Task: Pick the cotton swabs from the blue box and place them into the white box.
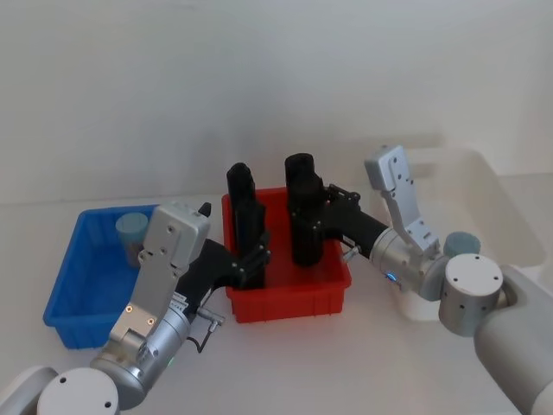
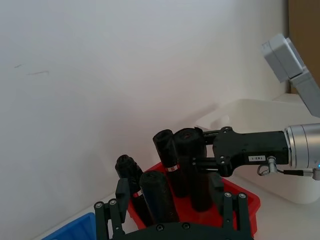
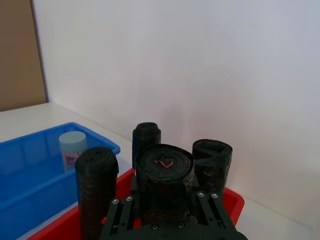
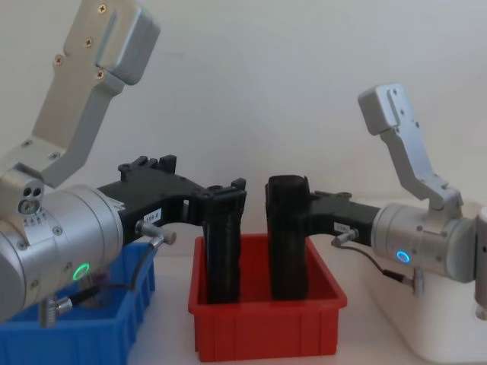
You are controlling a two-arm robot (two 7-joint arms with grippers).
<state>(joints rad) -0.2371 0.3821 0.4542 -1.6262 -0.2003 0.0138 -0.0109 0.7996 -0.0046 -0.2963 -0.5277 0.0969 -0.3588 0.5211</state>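
Both grippers are on the wrong bin: left gripper (image 1: 256, 259) is open around a black roll and right gripper (image 4: 288, 209) pinches a black roll (image 1: 304, 207) in the red bin (image 1: 289, 298). You risk binning rolls w/ swabs. One cotton swab tub (image 1: 133, 230) sits in blue box (image 1: 65, 277); another (image 1: 460, 244) in white box (image 1: 484, 177).

left end effector (image 2: 172, 207) around black roll (image 2: 159, 196) | red bin (image 2: 245, 200) | right end effector (image 2: 192, 155) grips roll
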